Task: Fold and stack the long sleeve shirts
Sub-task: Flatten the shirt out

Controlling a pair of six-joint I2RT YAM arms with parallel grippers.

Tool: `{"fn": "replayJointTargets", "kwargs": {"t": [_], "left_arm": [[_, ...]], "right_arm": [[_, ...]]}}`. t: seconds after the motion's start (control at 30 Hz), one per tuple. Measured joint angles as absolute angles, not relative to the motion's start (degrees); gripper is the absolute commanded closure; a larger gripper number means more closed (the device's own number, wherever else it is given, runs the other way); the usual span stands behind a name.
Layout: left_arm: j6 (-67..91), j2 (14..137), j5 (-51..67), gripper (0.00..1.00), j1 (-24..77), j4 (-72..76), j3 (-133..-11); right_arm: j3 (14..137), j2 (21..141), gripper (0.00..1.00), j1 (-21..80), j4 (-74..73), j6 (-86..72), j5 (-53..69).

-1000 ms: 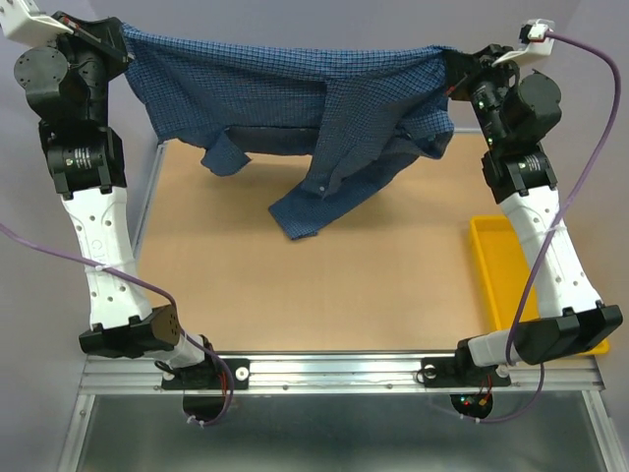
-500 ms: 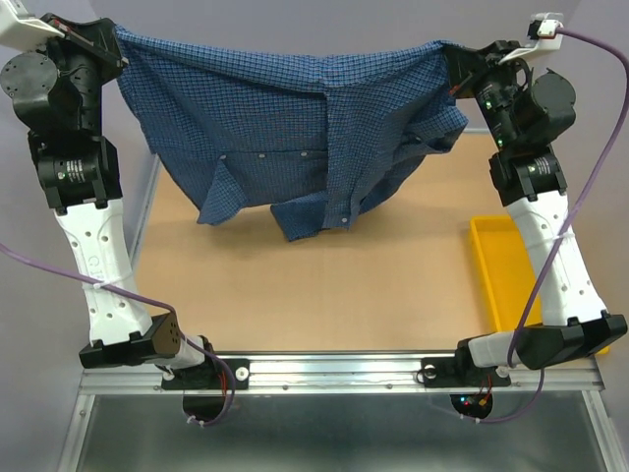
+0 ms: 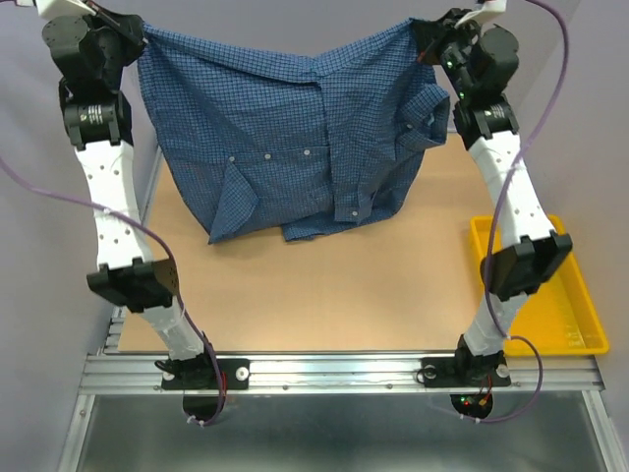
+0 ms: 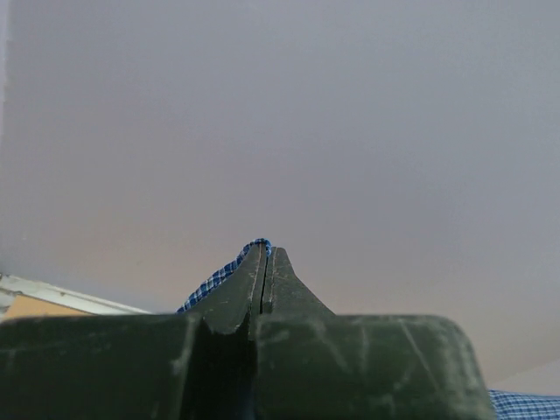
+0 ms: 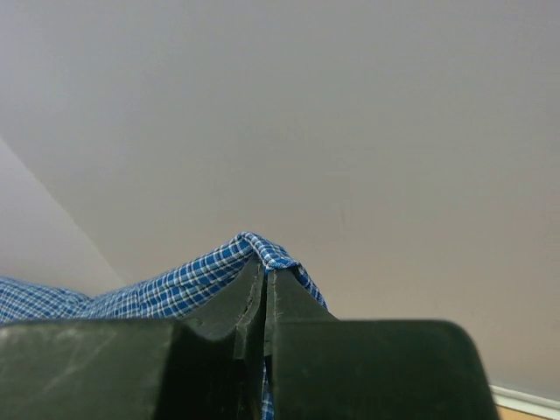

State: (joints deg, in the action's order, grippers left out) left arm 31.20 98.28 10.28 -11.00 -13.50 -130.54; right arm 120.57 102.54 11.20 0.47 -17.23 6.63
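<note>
Shirt (image 3: 285,147) hangs stretched left to right over the table (image 3: 344,295). Left hand (image 3: 136,31) and right hand (image 3: 425,31) each pinch shut on a top corner.

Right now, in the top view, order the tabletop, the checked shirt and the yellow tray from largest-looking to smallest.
1. The tabletop and the shirt: similar spread; the shirt hangs raised, nearer the camera, so no firm rank.
2. The yellow tray: smallest, partly behind the right arm.

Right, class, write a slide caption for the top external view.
Left hand and right hand hold the blue checked shirt spread wide above the table.
</note>
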Motion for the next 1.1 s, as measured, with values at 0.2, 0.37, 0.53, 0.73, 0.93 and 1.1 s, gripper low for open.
{"fn": "replayJointTargets", "kwargs": {"t": [0.2,0.37,0.53,0.73,0.93,1.1], "left_arm": [[35.5,111.0,14.5,1.0,-11.0,-13.6,-139.9],[35.0,108.3,16.5,1.0,-10.5,-9.2,-137.4],[33.4,95.2,17.6,1.0,-10.5,-2.5,-128.7],[32.4,73.2,16.7,1.0,-10.5,7.2,-100.9],[32.2,64.6,13.0,1.0,-10.5,10.0,-70.6],[31.4,68.7,11.0,0.98,-10.5,4.4,-54.8]], "right_arm": [[133.5,115.1,0.99,11.2,-2.2,-15.8,6.8],[134.0,113.5,0.99,11.2,0.2,-14.4,7.3],[119.8,96.7,0.99,11.2,9.9,-13.2,8.9],[93.4,73.2,1.0,10.9,18.5,-14.6,11.4],[67.4,64.9,0.98,10.9,14.1,-21.2,13.1],[58.3,69.9,0.96,10.9,-3.4,-24.1,13.1]]}}
